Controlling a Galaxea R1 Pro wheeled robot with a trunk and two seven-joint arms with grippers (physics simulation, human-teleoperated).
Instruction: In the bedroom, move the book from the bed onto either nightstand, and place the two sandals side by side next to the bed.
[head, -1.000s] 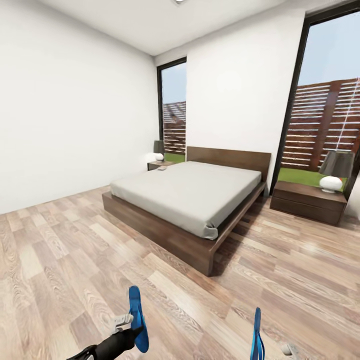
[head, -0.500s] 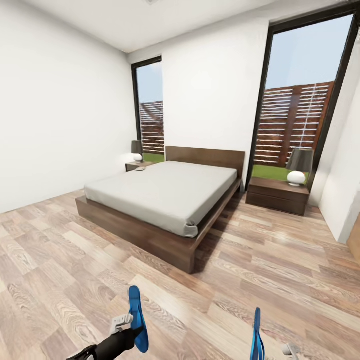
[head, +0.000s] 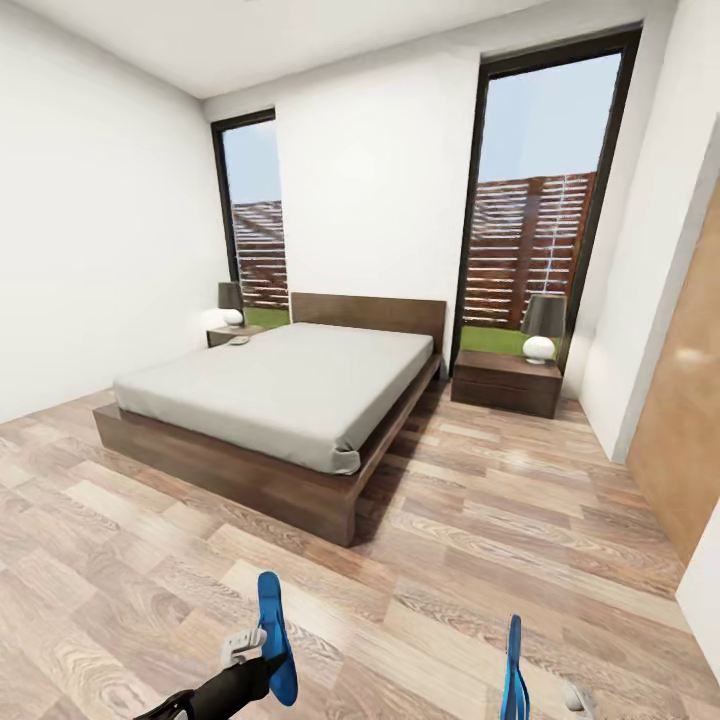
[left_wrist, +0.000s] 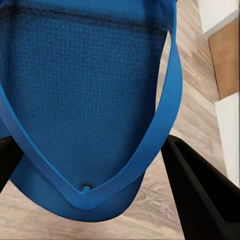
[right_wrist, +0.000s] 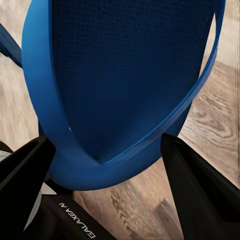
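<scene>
Left end effector (head: 262, 655) is pinched on a blue sandal (head: 272, 636), carrying it edge-up, low in the head view; at the wrist, the sole and toe strap (left_wrist: 167, 107) sit right between the dark fingers (left_wrist: 200, 195). Right end effector (head: 545, 695) is clamped on the second sandal (head: 514, 672), also on edge, its sole (right_wrist: 130, 75) between black fingers (right_wrist: 200, 195). Both sets of jaws stand wide open, spanning the width of the sole they grip. These flip-flops look light and bendy, probably foam, so a grip across the flat sole seems safer than the thin strap, which would likely flex and swing. Ahead on the plank floor (head: 480, 520), well apart from the robot, stands the bed (head: 270, 400). A nightstand (head: 505, 380) is beside it near the window. A small object on the far nightstand (head: 232, 338) may be the book; too small to tell.
</scene>
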